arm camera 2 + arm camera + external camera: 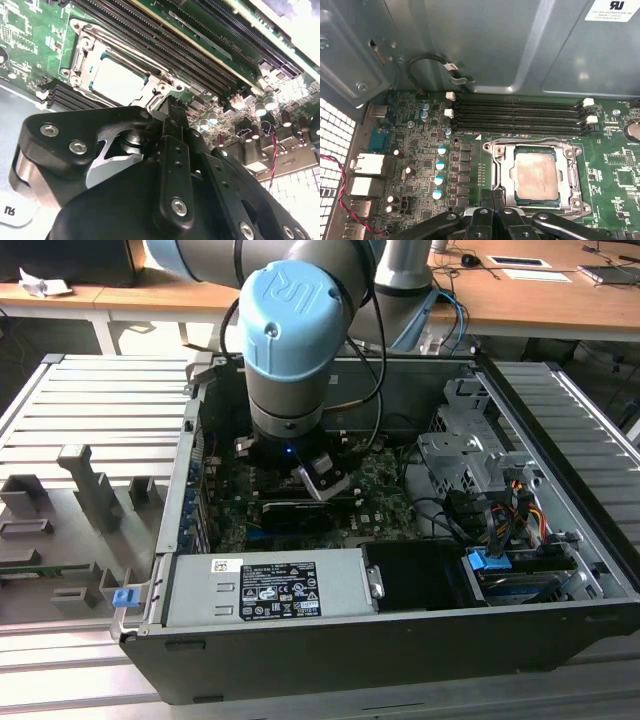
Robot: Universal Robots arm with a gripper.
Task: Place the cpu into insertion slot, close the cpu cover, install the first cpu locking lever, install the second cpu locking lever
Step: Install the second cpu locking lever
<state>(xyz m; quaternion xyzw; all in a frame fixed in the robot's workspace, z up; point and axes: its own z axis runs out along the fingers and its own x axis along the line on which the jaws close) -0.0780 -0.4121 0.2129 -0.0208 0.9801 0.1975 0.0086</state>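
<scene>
Black gripper is held low inside the computer case, fingers pressed together, empty. Just beyond its tips, the cpu is seen seated in the insertion slot, the cpu cover lowered around it.

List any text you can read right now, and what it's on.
White label on the silver power supply box: print too small to read.
White sticker on the case wall: too small to read.
Blue joint cap: a raised logo mark, no other wording.
cpu face: no legible marking.
Motherboard printing: too small to read.
</scene>
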